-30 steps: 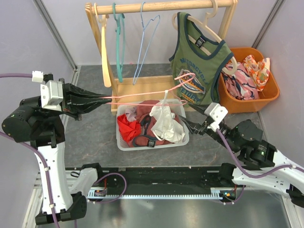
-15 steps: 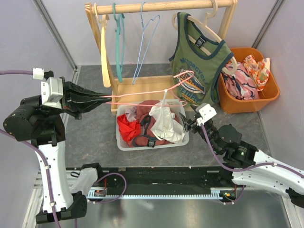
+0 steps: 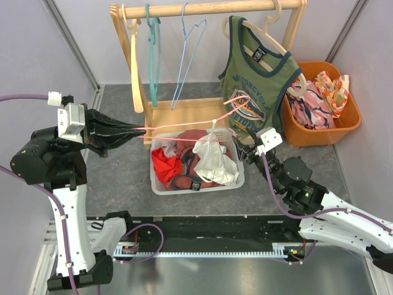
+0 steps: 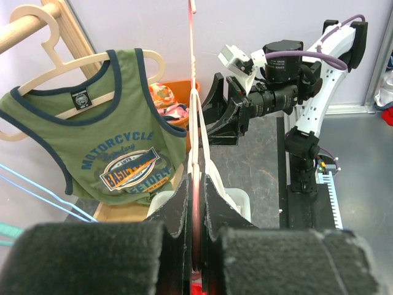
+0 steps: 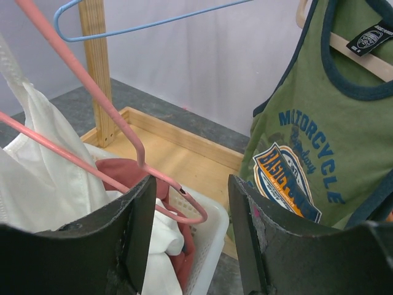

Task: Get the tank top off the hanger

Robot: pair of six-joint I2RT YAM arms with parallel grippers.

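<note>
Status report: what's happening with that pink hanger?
Left gripper shut on pink hanger. Right gripper open, close beside it. White tank top on hanger, over basket.

Logged colours at pale wood rack (image 3: 209, 8) and translucent white basket (image 3: 196, 186).
Saw pink wire hanger (image 3: 184, 124) with white tank top (image 3: 212, 160); found olive green tank top (image 3: 258, 80) trimmed navy, printed with blue lettering and an orange-blue badge; marked red garment (image 3: 164, 167), orange bin (image 3: 313, 136), pink-orange floral cloth (image 3: 313, 98), teal hanger (image 3: 152, 67), light blue hanger (image 3: 178, 80), cream hanger (image 3: 135, 74), mottled grey floor (image 3: 116, 178).
</note>
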